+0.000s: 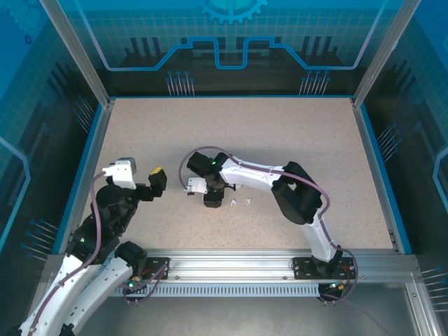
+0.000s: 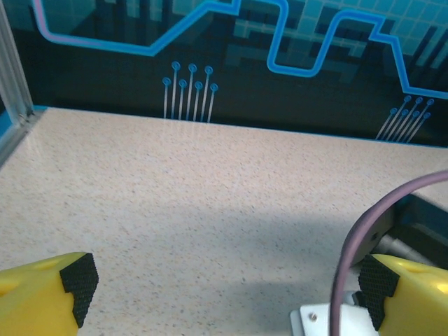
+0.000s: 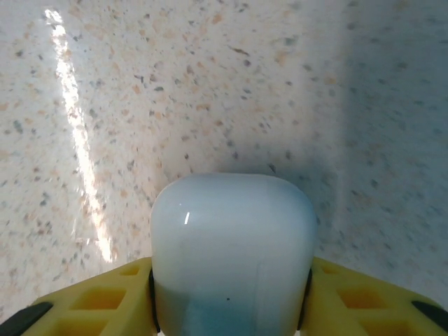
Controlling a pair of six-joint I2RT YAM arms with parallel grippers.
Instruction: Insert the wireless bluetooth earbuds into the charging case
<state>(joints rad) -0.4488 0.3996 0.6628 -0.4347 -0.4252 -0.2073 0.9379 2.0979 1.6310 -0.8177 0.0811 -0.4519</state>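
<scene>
Earbuds [image 1: 231, 203]: two tiny white pieces lie loose on the table [image 1: 294, 140], just beside your right gripper [image 1: 210, 198] and outside the case. A careless sweep of that arm would scatter them.
Right gripper: its jaws pinch the white charging case [image 3: 231, 238] by its rounded shell. The smooth plastic could squirt free if you squeeze harder.
Left gripper [image 2: 224, 287]: its jaws are spread and hold nothing, away from the earbuds. Its broad pads [image 2: 78, 283] might flick so small a piece.

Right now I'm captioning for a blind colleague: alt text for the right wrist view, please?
A white, rounded charging case held by the right gripper between its yellow fingers, against a speckled beige table with a streak of glare.
</scene>
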